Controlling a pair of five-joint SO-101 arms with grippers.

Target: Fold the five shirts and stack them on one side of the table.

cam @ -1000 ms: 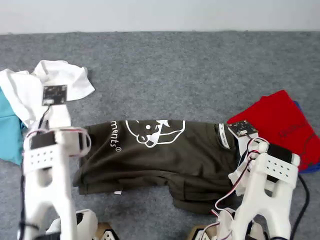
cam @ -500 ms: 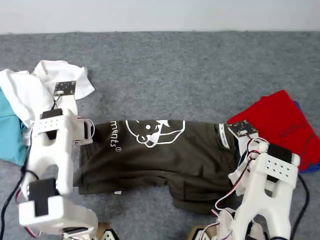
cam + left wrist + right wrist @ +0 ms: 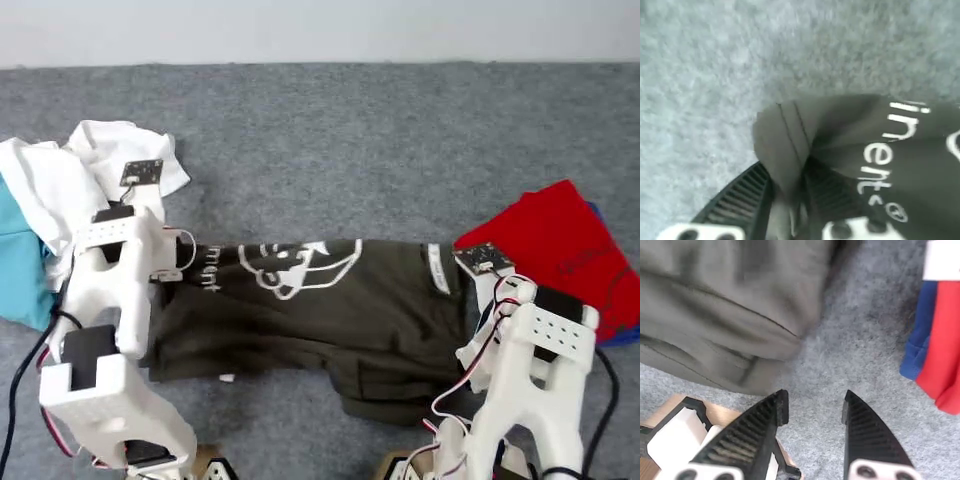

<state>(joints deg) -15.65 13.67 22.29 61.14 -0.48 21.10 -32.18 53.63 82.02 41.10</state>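
Observation:
A dark olive shirt [image 3: 330,310] with a white print lies half folded across the middle of the grey table. My left gripper [image 3: 790,200] is shut on the cloth [image 3: 785,145] at this shirt's left edge, which bunches between the fingers. In the high view the left gripper [image 3: 178,262] sits at that edge. My right gripper [image 3: 812,407] stands open above bare carpet, just beside the olive shirt's [image 3: 715,305] right hem, holding nothing. A red shirt [image 3: 560,245] lies folded on a blue one [image 3: 615,335] at the right.
A crumpled white shirt [image 3: 60,175] and a teal shirt [image 3: 15,260] lie at the table's left edge. The right arm [image 3: 530,340] stands between the olive shirt and the red-and-blue stack [image 3: 940,340]. Grey carpet [image 3: 380,140] stretches behind the shirts.
The left arm swung in to the olive shirt's left edge and shut on it. The shirt's print shifted left and wrinkled. The right arm has kept still.

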